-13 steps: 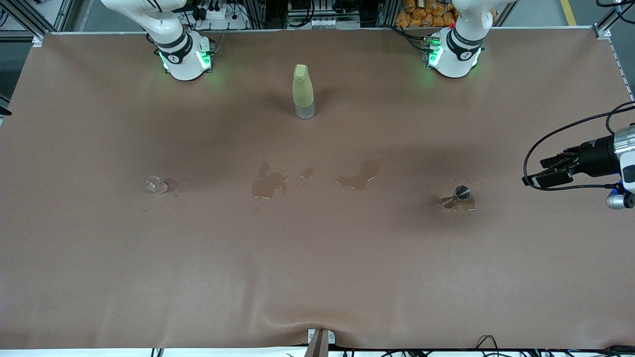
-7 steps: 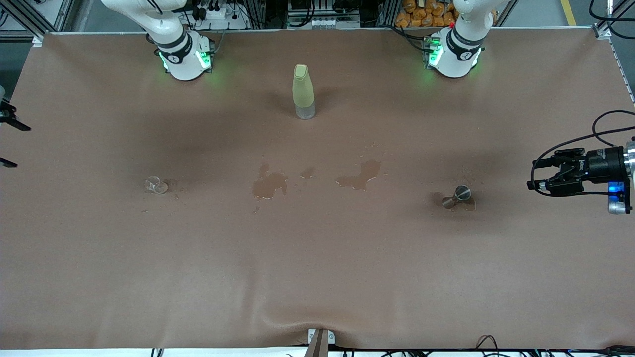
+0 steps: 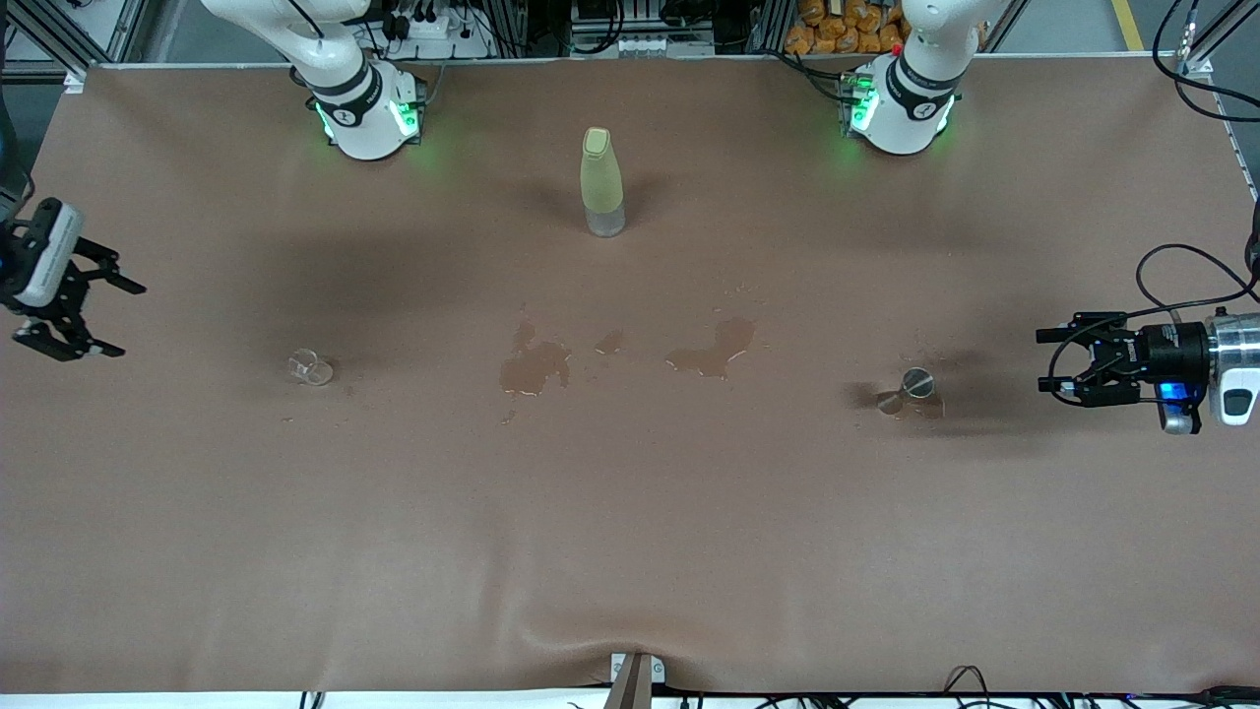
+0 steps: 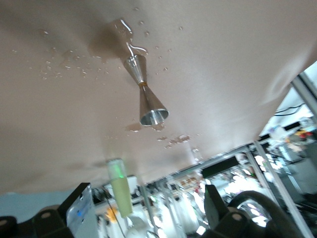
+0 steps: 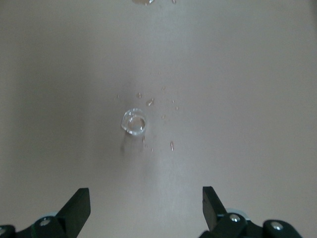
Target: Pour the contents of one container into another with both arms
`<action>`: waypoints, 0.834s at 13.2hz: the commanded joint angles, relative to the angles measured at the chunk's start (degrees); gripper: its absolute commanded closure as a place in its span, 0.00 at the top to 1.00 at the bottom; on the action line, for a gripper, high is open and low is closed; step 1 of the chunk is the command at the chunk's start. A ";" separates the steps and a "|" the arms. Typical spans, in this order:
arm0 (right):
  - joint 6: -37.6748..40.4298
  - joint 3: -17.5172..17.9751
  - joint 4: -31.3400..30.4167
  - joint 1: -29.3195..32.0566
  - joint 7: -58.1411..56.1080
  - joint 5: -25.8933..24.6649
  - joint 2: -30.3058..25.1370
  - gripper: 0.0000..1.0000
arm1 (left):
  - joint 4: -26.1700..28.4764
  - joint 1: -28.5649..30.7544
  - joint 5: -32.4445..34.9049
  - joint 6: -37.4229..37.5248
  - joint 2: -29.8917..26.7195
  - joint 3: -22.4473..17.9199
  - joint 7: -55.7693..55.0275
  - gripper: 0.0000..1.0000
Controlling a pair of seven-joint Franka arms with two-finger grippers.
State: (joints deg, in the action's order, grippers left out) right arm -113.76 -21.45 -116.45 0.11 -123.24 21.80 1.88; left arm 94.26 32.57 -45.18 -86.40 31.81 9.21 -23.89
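Brown cloth [image 3: 630, 551] covers the whole table, and you will find every container standing on it. Locate the tiny transparent glass cup [image 3: 310, 366] at the middle left of the front view, toward the right arm's end of the table; it stands upright with its mouth up, and the right wrist view [image 5: 134, 122] shows scattered droplets around it, though you cannot tell whether any liquid is inside. Locate the tiny grey metal cup [image 3: 911, 388] at the middle right of the front view, toward the left arm's end; it stands upright on one flared end with its round rim open upward, and the left wrist view [image 4: 142, 94] shows wet patches at its foot, its contents not being visible. Note the tall yellow-green bottle [image 3: 601, 181] at the upper centre, capped and upright, farther from the front camera than both cups. Observe two dark wet stains [image 3: 536, 364] on the cloth between the cups. Check the right gripper [image 3: 84, 315] at the left edge of the frame: its fingers are spread wide, hold nothing, and sit well apart from the glass cup. Check the left gripper [image 3: 1055, 361] at the right edge: fingers likewise spread wide and empty, pointing at the metal cup from near it without touching.
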 commanded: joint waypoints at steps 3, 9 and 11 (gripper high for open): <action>-0.76 0.26 -0.97 3.05 -13.31 12.28 7.16 1.00 | -1.10 3.03 -4.30 2.12 6.76 0.37 -0.72 1.00; 0.03 0.35 -1.93 5.77 -26.77 24.50 14.99 1.00 | -0.75 3.04 -4.30 2.03 9.58 0.37 -1.77 1.00; 1.34 0.35 -2.03 6.74 -31.42 28.72 17.45 1.00 | -0.66 2.41 -4.12 1.68 10.28 0.37 -2.13 1.00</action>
State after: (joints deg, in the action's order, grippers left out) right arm -113.75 -21.50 -118.41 5.34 -149.96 46.36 17.38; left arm 94.25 35.46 -48.54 -85.28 41.04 9.49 -24.66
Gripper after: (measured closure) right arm 0.000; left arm 0.000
